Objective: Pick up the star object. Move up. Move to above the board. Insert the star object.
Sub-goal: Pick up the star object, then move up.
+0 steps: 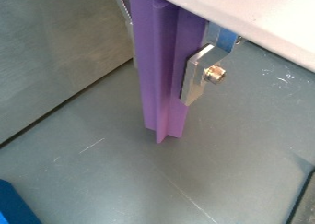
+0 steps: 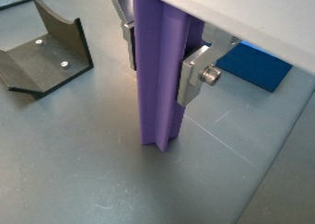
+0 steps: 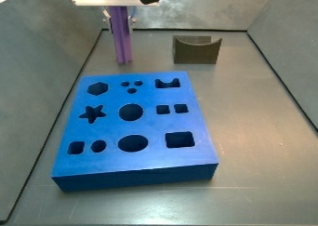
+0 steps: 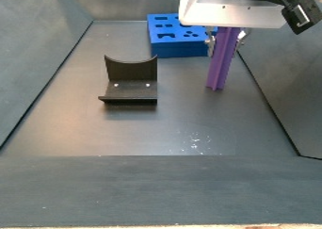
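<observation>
The star object (image 1: 160, 76) is a tall purple post, upright, with its lower end on or just above the grey floor; it shows in both wrist views (image 2: 160, 80) and both side views (image 3: 122, 39) (image 4: 221, 61). My gripper (image 1: 163, 53) is shut on its upper part, silver fingers (image 2: 194, 76) pressed against both sides. In a side view the gripper (image 3: 118, 11) stands behind the far edge of the blue board (image 3: 134, 127), whose top has a star hole (image 3: 92, 112). The board also shows in the other side view (image 4: 176, 33).
The dark fixture (image 3: 195, 49) stands on the floor to the right of the post, also in a side view (image 4: 128, 82) and a wrist view (image 2: 43, 53). Grey walls enclose the floor. A blue board corner shows in both wrist views (image 2: 256, 64) (image 1: 15, 205).
</observation>
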You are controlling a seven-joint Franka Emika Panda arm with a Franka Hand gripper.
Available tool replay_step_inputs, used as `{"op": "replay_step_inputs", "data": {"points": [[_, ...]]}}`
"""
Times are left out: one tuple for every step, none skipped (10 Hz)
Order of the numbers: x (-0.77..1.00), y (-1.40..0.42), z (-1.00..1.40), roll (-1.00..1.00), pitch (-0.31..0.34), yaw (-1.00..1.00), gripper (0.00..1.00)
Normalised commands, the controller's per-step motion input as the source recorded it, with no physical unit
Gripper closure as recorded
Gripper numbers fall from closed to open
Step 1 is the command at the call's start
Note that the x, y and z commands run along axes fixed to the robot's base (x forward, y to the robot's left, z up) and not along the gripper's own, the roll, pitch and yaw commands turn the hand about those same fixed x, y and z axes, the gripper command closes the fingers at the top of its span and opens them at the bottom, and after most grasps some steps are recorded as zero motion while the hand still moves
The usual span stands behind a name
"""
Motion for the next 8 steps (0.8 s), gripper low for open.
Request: {"op": "replay_step_inputs", "data": {"points": [[0.00,0.00,0.00,0.00,0.000,0.00,1.00],[0.00,0.00,0.83,0.00,0.000,0.00,1.00],[0.02,0.01,0.81,-0.01,-0.001,0.03,1.00],[0.00,-0.01,0.74,-0.03,0.010,0.03,1.00],[-0.01,-0.01,0.62,-0.07,0.021,0.03,1.00],[-0.01,-0.01,0.53,-0.09,0.026,0.03,1.00],[-0.02,-0.02,0.40,-0.12,0.029,0.02,1.00],[-0.02,-0.01,0.33,-0.14,0.033,0.01,1.00]]}}
